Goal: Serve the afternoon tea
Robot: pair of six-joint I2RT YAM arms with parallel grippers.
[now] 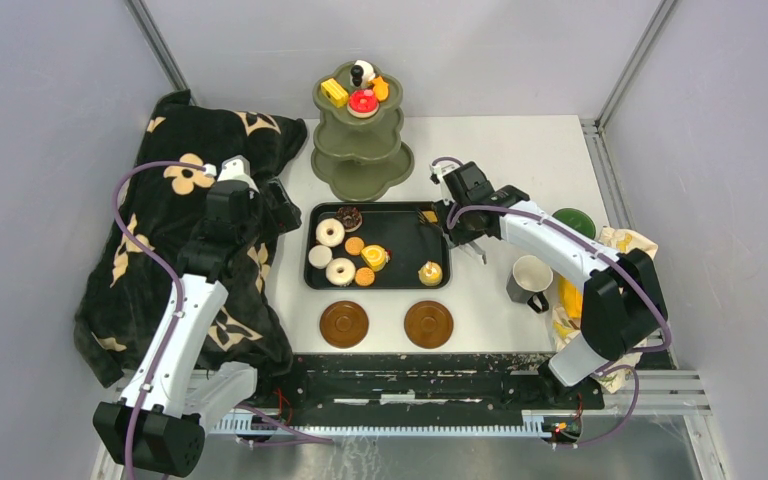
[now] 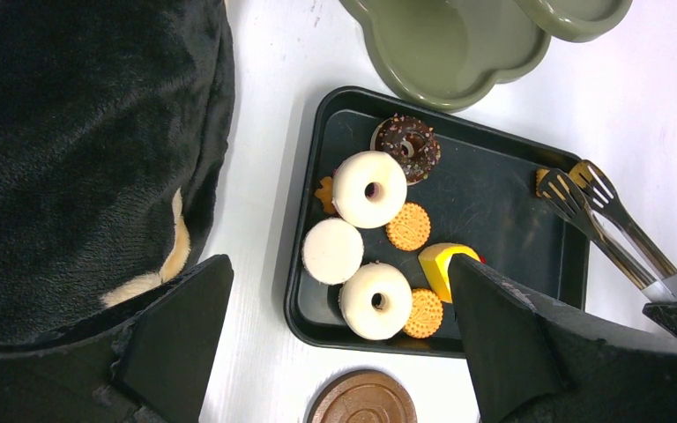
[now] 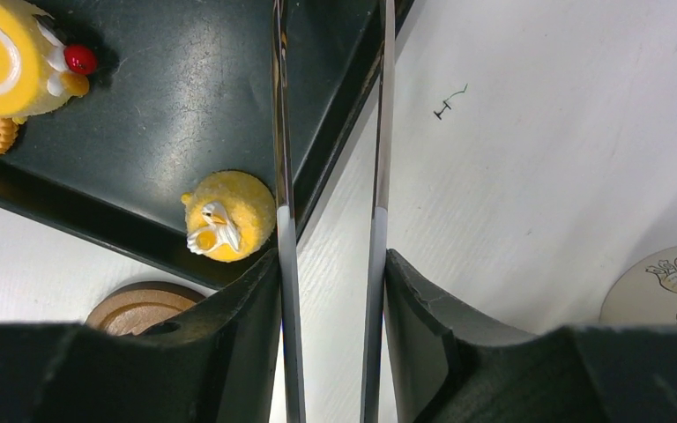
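Top external camera looks down on a white table (image 1: pixel 530 160). At the back is the green stand (image 1: pixel 362 150) with three layers. On its top layer sit a yellow cake (image 1: pixel 334 92), a red cake (image 1: pixel 363 103) and an orange treat (image 1: pixel 381 90). Just in front of the stand lies the black tray (image 1: pixel 400 235). More treats lie on the left half of the tray: a chocolate donut (image 1: pixel 349 218), a back white donut (image 1: pixel 330 232), a front white donut (image 1: pixel 340 271), a round white cake (image 1: pixel 319 257), two cookies (image 1: pixel 355 245) and a yellow roll cake (image 1: pixel 374 257). A small yellow cake (image 1: pixel 430 273) sits alone in the front right corner. Two brown saucers (image 1: pixel 344 324) lie side by side on the table, just in front of the tray. A pale mug (image 1: pixel 530 279) is on the table to the right of the tray, apart from the saucers. A green mug (image 1: pixel 572 222) is farther back, behind the right arm. A black blanket (image 1: pixel 190 250) with flowers covers the left side. The left gripper (image 2: pixel 339 264) hangs just left of the tray with its fingers (image 2: pixel 185 326) spread wide, and it holds nothing. The right gripper (image 3: pixel 331 264) squeezes the metal tongs (image 3: pixel 280 132) between its fingers (image 3: pixel 247 300). The tong tips reach over the back right part of the tray. A little orange bit sits right at the tips, but I cannot tell if it is pinched.
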